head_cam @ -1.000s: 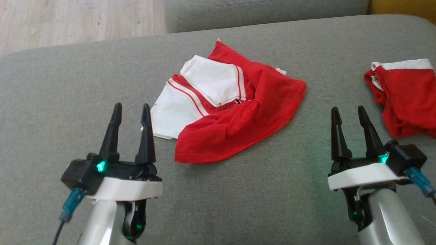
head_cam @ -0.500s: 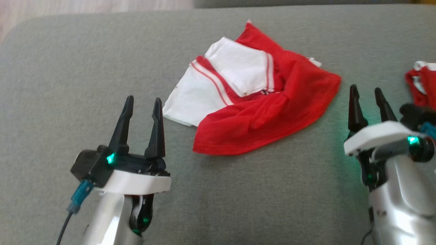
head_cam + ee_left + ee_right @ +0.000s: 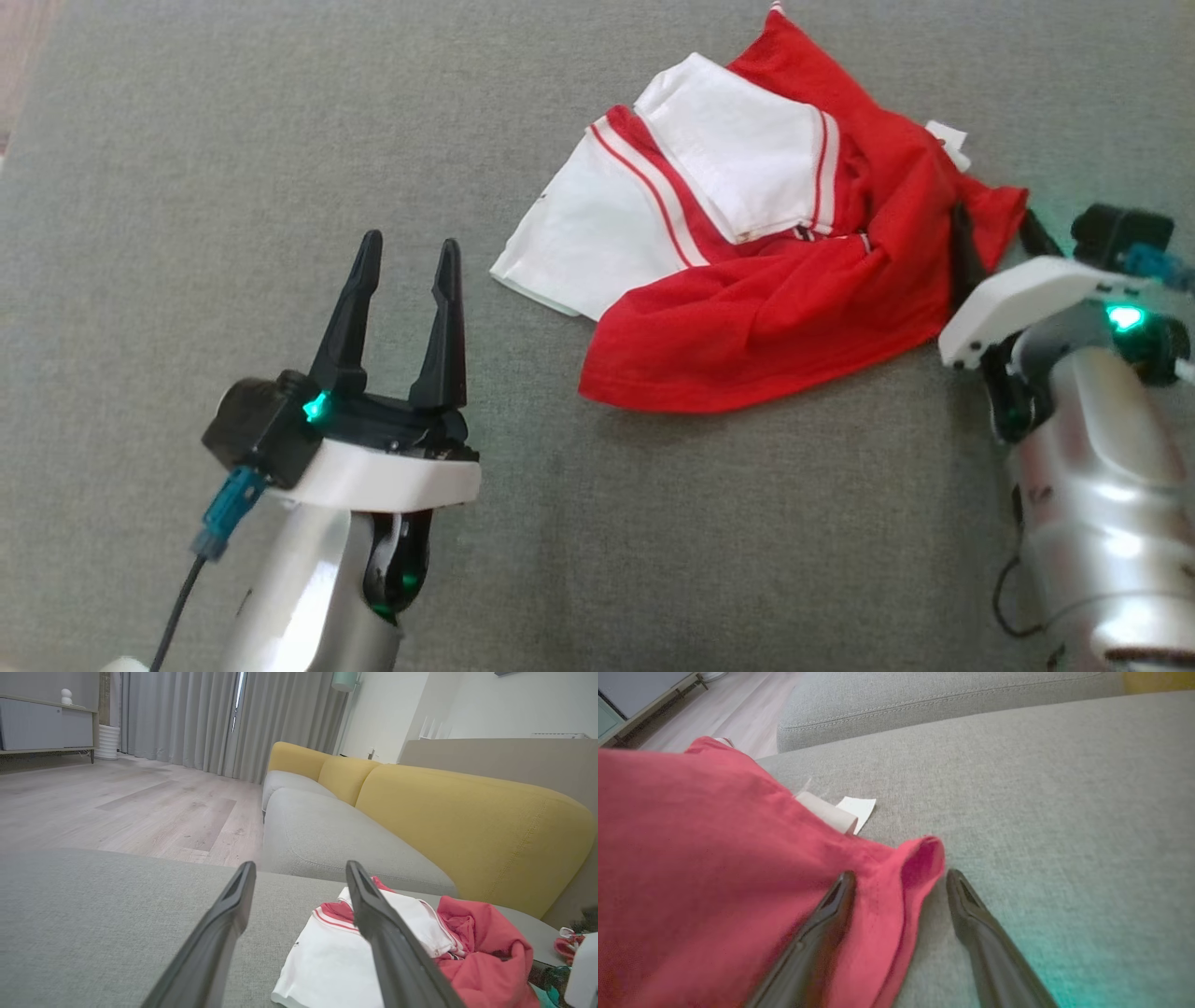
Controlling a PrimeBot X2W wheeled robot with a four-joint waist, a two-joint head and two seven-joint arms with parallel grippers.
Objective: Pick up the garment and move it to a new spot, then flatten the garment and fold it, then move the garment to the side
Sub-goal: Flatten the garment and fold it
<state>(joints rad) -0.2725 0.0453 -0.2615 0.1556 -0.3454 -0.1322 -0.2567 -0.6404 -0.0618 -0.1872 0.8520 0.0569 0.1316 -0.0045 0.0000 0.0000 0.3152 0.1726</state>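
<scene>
The garment [image 3: 766,308] is a crumpled red and white piece lying on the grey sofa cushion [image 3: 187,187]. My right gripper [image 3: 991,219] is open at the garment's right corner. In the right wrist view the red corner [image 3: 920,858] lies between the two fingers of that gripper [image 3: 901,873], with the left finger [image 3: 822,924] resting over the red cloth. A white label [image 3: 857,809] pokes out at the edge. My left gripper [image 3: 411,241] is open and holds nothing, just left of the white part [image 3: 327,961]. Seen from its own wrist, the left gripper [image 3: 300,865] points over the cushion.
A second grey seat cushion [image 3: 327,835] and a yellow backrest [image 3: 467,821] lie beyond the garment. Wooden floor [image 3: 140,807] is past the cushion's far edge. A scrap of another red and white cloth [image 3: 567,945] shows at the far right.
The head camera has tilted and turned, shifting the whole picture. My right gripper has advanced to the garment's right corner and now straddles it. The left gripper has shifted slightly.
</scene>
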